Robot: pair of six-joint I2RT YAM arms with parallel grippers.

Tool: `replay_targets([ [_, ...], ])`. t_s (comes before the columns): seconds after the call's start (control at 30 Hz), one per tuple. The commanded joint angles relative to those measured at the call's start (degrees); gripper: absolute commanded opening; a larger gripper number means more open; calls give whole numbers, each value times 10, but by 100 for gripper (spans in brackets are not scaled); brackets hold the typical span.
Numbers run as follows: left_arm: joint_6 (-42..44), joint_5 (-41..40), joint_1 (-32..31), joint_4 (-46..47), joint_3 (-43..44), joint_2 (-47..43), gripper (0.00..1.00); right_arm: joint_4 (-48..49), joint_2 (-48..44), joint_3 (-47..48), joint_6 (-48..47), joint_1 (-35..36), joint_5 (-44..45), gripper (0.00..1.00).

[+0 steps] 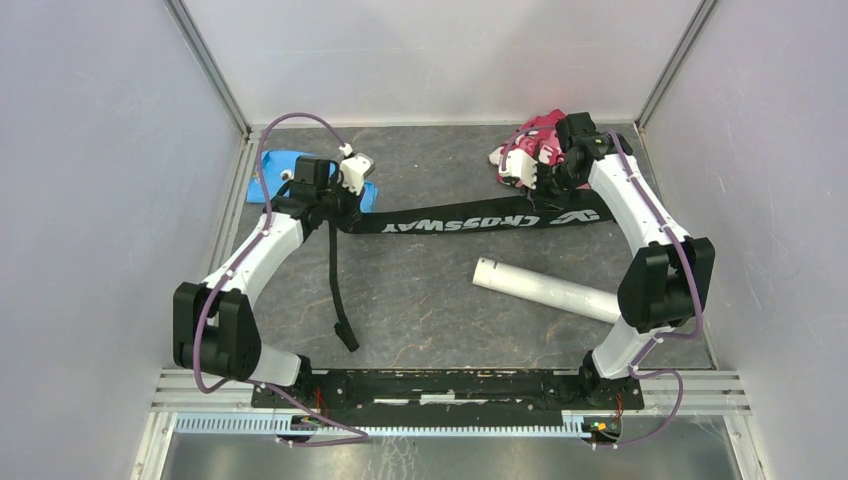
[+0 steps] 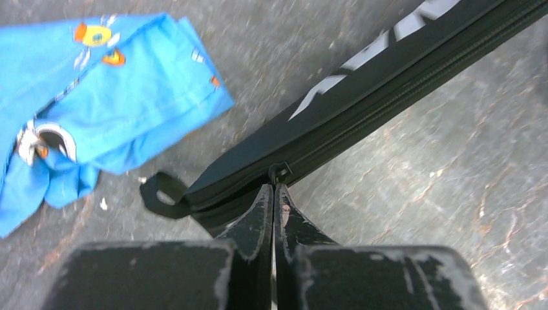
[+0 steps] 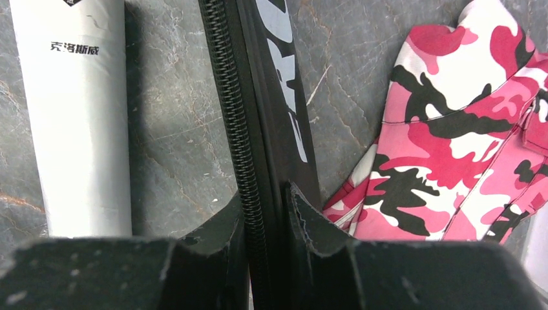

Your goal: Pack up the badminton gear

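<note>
The long black "CROSSWAY" racket bag (image 1: 470, 222) lies across the back of the table, its zipper edge (image 3: 229, 97) facing the arms. At the bag's left end my left gripper (image 2: 274, 187) is shut, pinching the zipper pull (image 2: 279, 172). My right gripper (image 3: 266, 200) is shut on the bag's zipper edge near its right end (image 1: 560, 200). The long white tube (image 1: 545, 290) lies loose on the table in front of the bag, near the right arm, touching neither gripper.
A blue printed cloth (image 1: 285, 165) lies at the back left beside the left gripper. A pink camouflage cloth (image 1: 535, 135) sits at the back right behind the right gripper. The bag's black strap (image 1: 335, 280) trails toward the near edge.
</note>
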Motion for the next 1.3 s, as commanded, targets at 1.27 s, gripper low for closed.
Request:
replay_targets([
  [1.27,165,27,119,-29,-53,41,13,-5,1,23,-7,-13,0,0],
])
